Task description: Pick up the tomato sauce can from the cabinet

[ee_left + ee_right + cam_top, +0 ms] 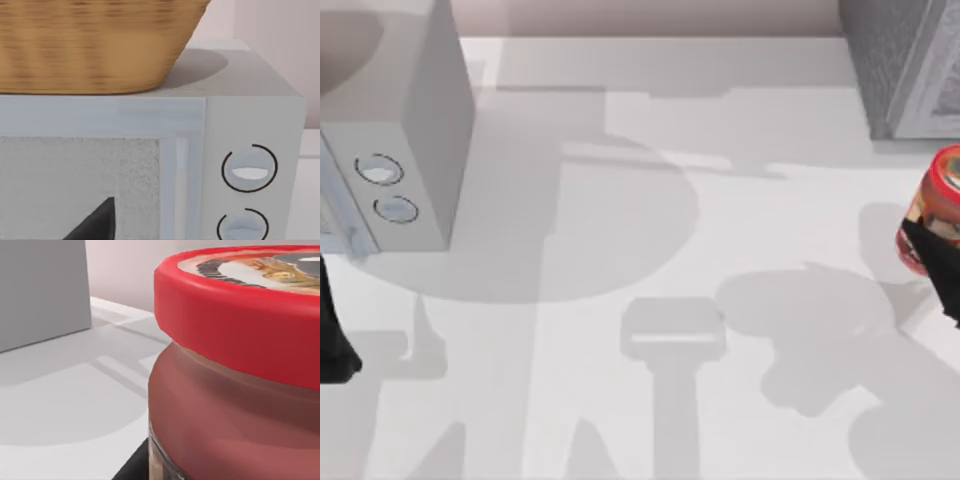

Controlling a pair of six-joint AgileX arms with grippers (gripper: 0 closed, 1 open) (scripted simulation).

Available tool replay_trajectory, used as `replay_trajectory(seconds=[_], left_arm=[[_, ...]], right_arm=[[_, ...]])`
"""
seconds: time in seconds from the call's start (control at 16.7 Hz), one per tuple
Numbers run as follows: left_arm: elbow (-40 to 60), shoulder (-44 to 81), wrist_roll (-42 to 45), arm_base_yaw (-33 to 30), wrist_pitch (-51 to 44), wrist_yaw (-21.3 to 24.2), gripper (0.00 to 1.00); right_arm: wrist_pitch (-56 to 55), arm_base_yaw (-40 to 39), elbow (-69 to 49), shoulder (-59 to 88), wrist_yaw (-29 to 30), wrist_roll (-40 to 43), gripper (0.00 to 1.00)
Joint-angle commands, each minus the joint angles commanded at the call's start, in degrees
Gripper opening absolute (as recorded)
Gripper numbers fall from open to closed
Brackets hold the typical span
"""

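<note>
The tomato sauce can (937, 208) is held by the right gripper above the tabletop, at the right edge of the view, a little in front of the cabinet (910, 60), which fills the far right corner with its dark speckled side and paler framed front. The can is apart from the cabinet, out over the open surface rather than inside it. From above, its red top and orange-red label are cut by the frame edge, and a dark part of the right gripper (932, 245) lies across its lower side, touching it. How far those fingers are spread cannot be told from here.

The right wrist view adds what the overhead one lacks: the can (235, 390) very close, its thick red rim and the printed emblem on top, the label below in shadow, and a dark sliver by its base. Beyond it stands a smooth grey block.

Well away, at the far left corner, is the pale grey microwave (415, 130) with two round dials. The left arm (332, 330) is parked at the left edge, just in front of it. The left wrist view shows a woven basket (95, 45) resting on the microwave's top, the dials beside the door, and one dark finger (97, 222) of the left gripper low before the door; its spread cannot be told either.
</note>
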State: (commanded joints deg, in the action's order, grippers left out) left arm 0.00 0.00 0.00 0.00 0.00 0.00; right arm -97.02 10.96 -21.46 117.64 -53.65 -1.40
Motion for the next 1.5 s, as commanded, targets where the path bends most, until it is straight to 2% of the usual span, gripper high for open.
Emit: replay_trajectory(seconds=[0.48,0.78,1.5], left_arm=[[0.0,0.0,0.0,0.0,0.0,0.0,1.0],[0.0,0.0,0.0,0.0,0.0,0.0,1.0],[0.0,0.0,0.0,0.0,0.0,0.0,1.0]], right_arm=[[-0.1,-8.8,-9.2,9.6,9.1,0.4,0.0],[-0.1,-9.3,-9.9,10.1,9.7,0.4,0.0],[-0.1,-9.3,-9.9,10.1,9.7,0.4,0.9]])
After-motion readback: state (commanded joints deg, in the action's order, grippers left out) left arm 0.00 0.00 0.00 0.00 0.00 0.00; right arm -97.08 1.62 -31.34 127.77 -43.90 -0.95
